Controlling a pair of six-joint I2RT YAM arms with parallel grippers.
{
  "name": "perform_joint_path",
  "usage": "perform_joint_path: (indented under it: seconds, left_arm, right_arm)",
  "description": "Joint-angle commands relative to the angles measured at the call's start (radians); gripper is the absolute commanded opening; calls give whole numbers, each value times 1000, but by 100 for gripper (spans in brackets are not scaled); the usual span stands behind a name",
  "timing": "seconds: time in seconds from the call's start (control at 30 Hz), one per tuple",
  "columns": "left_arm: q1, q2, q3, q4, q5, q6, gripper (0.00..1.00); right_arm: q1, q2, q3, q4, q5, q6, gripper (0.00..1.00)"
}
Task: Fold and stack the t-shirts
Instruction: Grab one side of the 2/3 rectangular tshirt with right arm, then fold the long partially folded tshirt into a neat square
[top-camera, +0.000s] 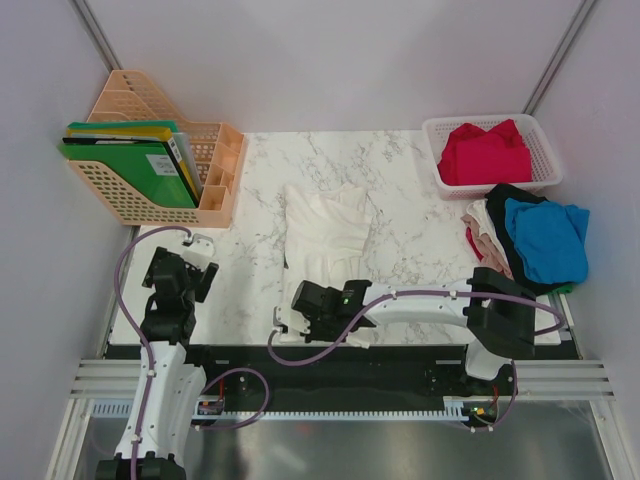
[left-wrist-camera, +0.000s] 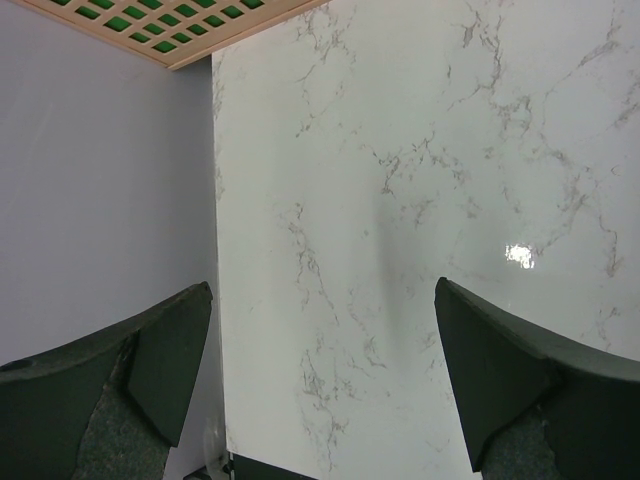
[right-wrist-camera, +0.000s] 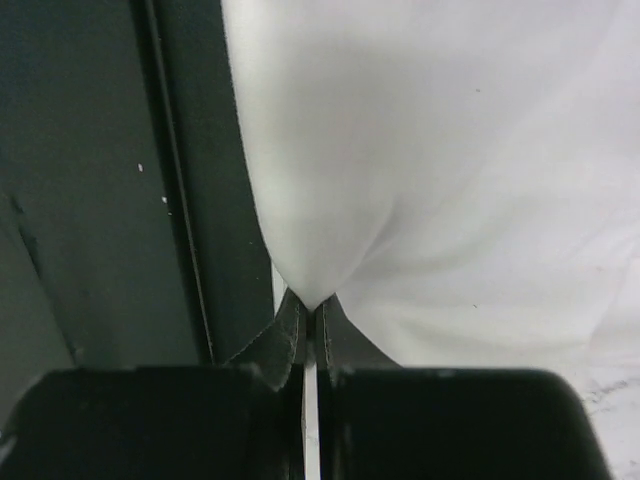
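Note:
A large white t-shirt (top-camera: 326, 232) lies spread in the middle of the marble table (top-camera: 420, 240). My right gripper (top-camera: 290, 318) is at the shirt's near edge, shut on a pinch of the white t-shirt (right-wrist-camera: 400, 180), close to the table's front edge. My left gripper (top-camera: 200, 268) is open and empty over bare table at the left; its fingers (left-wrist-camera: 165, 350) stand wide apart. A red t-shirt (top-camera: 485, 152) lies in the white mesh basket (top-camera: 545, 150). Bright blue (top-camera: 548, 238), black (top-camera: 510, 195) and pale beige (top-camera: 485, 228) t-shirts are heaped at the right edge.
A peach plastic file rack (top-camera: 215, 165) with green folders (top-camera: 130, 160) stands at the back left; its mesh shows in the left wrist view (left-wrist-camera: 170, 25). The table's left edge (left-wrist-camera: 214, 300) runs under the left gripper. A dark rail (right-wrist-camera: 100, 200) lies along the table's front.

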Motion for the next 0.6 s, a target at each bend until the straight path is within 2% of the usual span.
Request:
perform_joint_path:
  seconds: [0.0, 0.33, 0.57]
  left_arm:
    - [5, -2, -3, 34, -17, -21, 100]
    - [5, 13, -5, 38, -12, -23, 100]
    - [5, 10, -5, 37, -12, -23, 100]
  right_arm:
    - [-4, -72, 19, -9, 84, -22, 0]
    - [-35, -106, 155, -20, 250, -142, 0]
    - [-162, -66, 270, -26, 233, -222, 0]
